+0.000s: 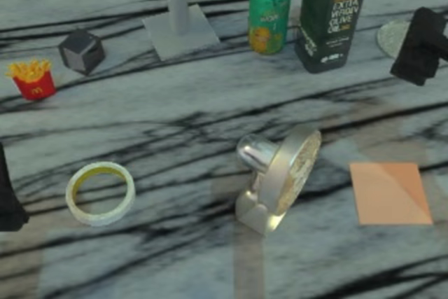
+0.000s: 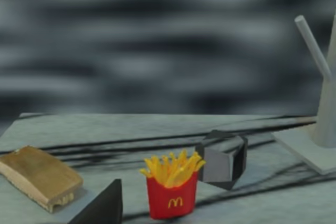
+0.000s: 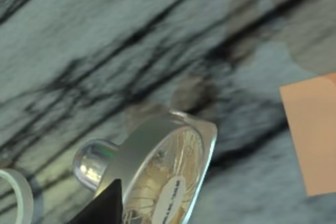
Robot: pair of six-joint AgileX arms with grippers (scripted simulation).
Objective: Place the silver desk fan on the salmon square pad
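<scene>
Top view first: the marbled worktop point(image 1: 175, 117) fills it, grey with dark veins. Along the far edge stand a dark oil bottle point(image 1: 330, 15), a green bottle point(image 1: 269, 8) beside it, and a pale stand point(image 1: 178, 22) on a square base. The right tool point(image 1: 420, 47) hangs over the far right corner, above a grey disc point(image 1: 390, 36); I cannot tell from any view how its fingers are set. The left tool point(image 1: 8, 197) shows only as a dark shape at the left edge, and its fingers I cannot tell either. The fan point(image 1: 280, 176) stands on its foot near the middle of the worktop, tilted, its grille facing right and its chrome housing to the left. The pad point(image 1: 389, 192) lies flat to the fan's right, apart from it, with nothing on it. A tape ring point(image 1: 100, 192) lies well to the left. At far left are a grey cube point(image 1: 82, 51) and a fries box point(image 1: 32, 79), near each other. Left wrist view adds a brown block point(image 2: 39, 177) lying flat near them.
</scene>
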